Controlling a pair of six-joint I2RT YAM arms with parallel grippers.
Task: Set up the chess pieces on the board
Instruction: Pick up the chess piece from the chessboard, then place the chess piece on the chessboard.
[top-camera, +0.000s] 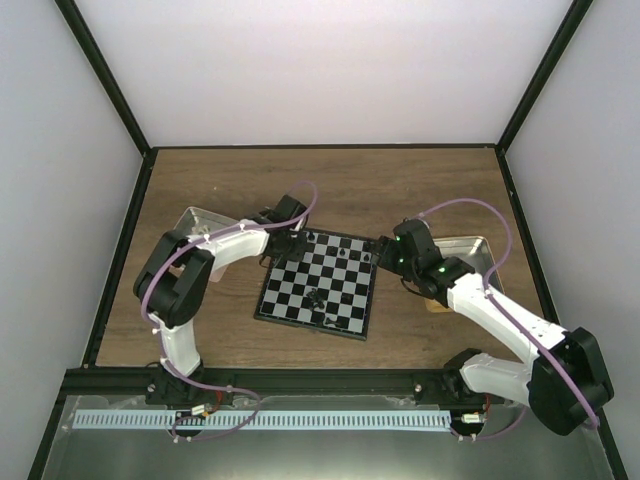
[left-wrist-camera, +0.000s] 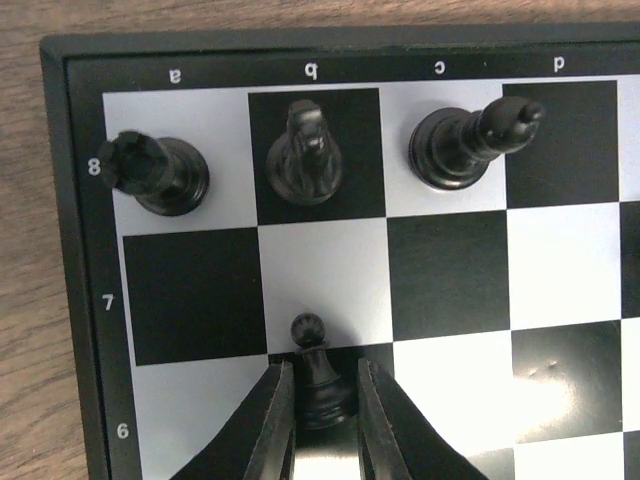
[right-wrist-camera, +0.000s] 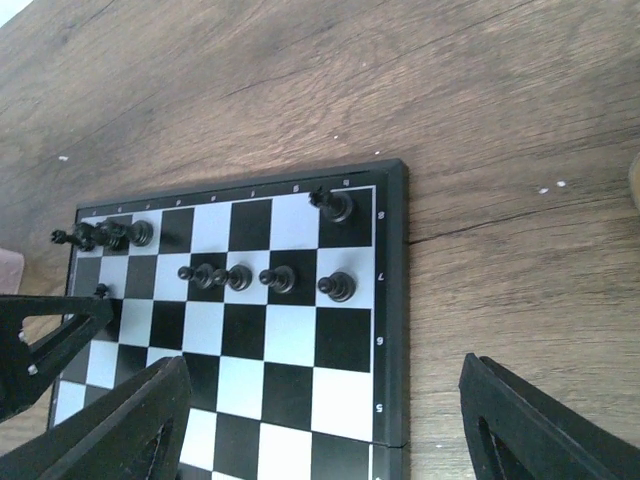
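- My left arm (top-camera: 215, 250) rises from its base toward twelve o'clock, folds at the elbow, then runs out toward two o'clock.
- The left gripper (left-wrist-camera: 322, 385) has its fingers (left-wrist-camera: 275, 425) pinched on a black pawn (left-wrist-camera: 318, 372).
- My right arm (top-camera: 500, 315) stretches toward ten o'clock.
- The right gripper (right-wrist-camera: 322, 370) hangs with jaws spread wide.

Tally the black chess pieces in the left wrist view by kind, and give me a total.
Black castle-topped rook: 1
Black horse-head knight: 1
Black round-tipped bishop: 1
Black ball-headed pawn: 1
Total: 4
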